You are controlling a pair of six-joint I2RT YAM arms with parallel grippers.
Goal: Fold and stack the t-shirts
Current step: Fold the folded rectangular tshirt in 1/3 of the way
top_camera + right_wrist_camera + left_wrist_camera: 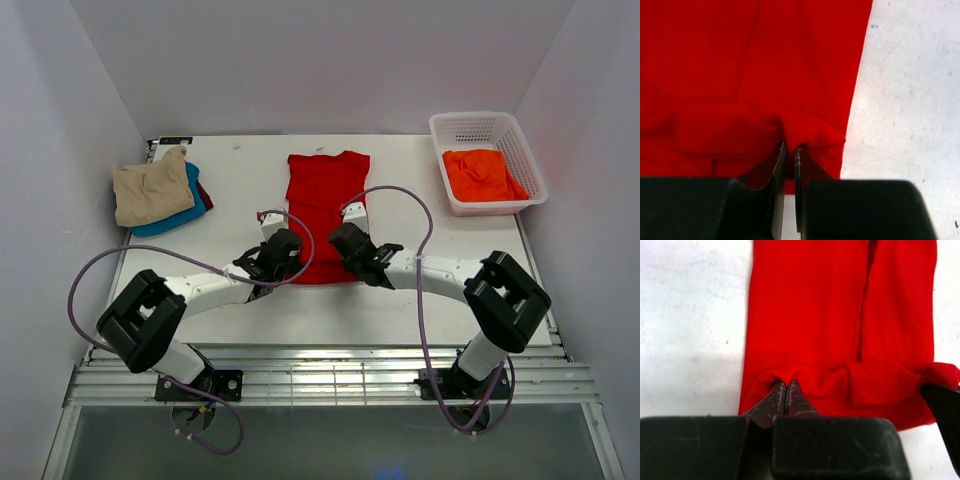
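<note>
1. The red shirt [322, 205] lay in the middle of the table [240, 180], collar far and hem near. It was already narrowed to a long strip, and the left wrist view showed one overlapping edge running down its length.
2. Your left gripper [786, 397] had its fingers pinched tight on the near left corner of the hem, with cloth puckered around the tips.
3. Your right gripper [790, 160] was clamped the same way on the near right corner.
4. Between the two grips the hem was bunched into a low ridge. Holding both corners looked meant to keep that edge straight and level for a crosswise fold.
5. My judgement is that you were starting that fold, so the next move called for carrying both corners toward the collar together. If one grip led, the strip would likely skew.
6. Far left, well apart from the shirt, a tan shirt [150, 190] sat on a teal one [192, 205], with a sliver of dark red [205, 195] under them. That pile was probably where this shirt belonged once folded.
7. Far right, a white basket [535, 170] held a crumpled orange shirt [482, 172], not yet folded.
</note>
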